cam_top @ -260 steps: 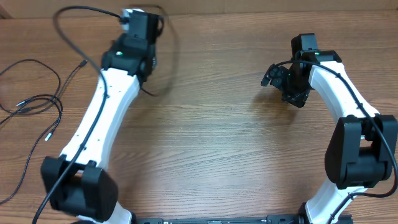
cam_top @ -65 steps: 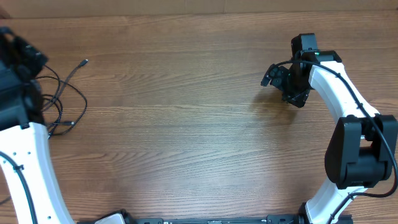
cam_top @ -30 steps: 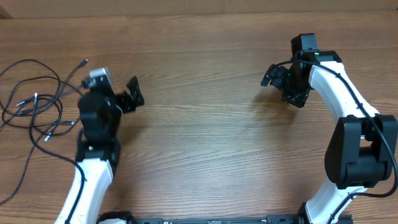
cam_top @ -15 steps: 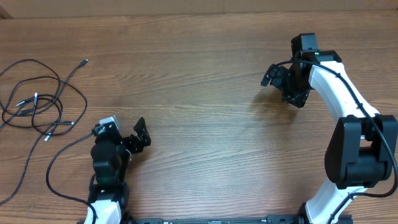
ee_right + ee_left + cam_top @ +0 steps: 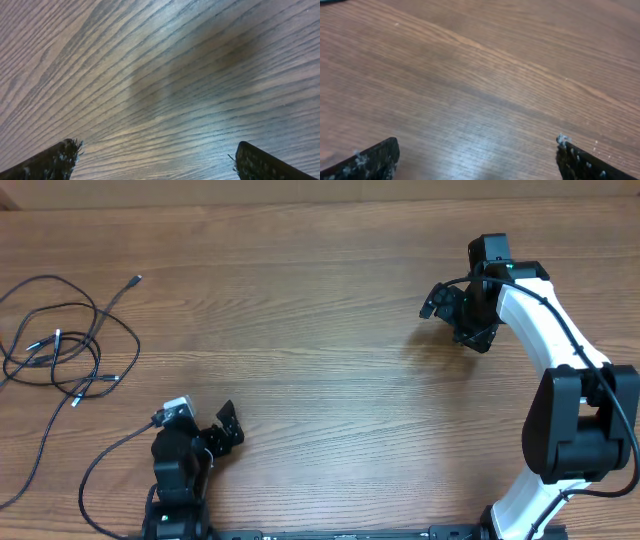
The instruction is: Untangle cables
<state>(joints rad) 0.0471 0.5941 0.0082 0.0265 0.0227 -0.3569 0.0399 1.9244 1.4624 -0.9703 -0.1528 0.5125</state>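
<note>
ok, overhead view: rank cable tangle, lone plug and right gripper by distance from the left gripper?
1. cable tangle: at the left edge, its right-hand loop is nearest.
2. lone plug: upper left, beyond the tangle.
3. right gripper: across the table, upper right.

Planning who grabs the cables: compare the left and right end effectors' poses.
The left end effector sits near the front edge of the table, arm folded; the right end effector reaches over the far right side. The left is nearer the cables; the right is far across from them. Both are open and hold nothing.
</note>
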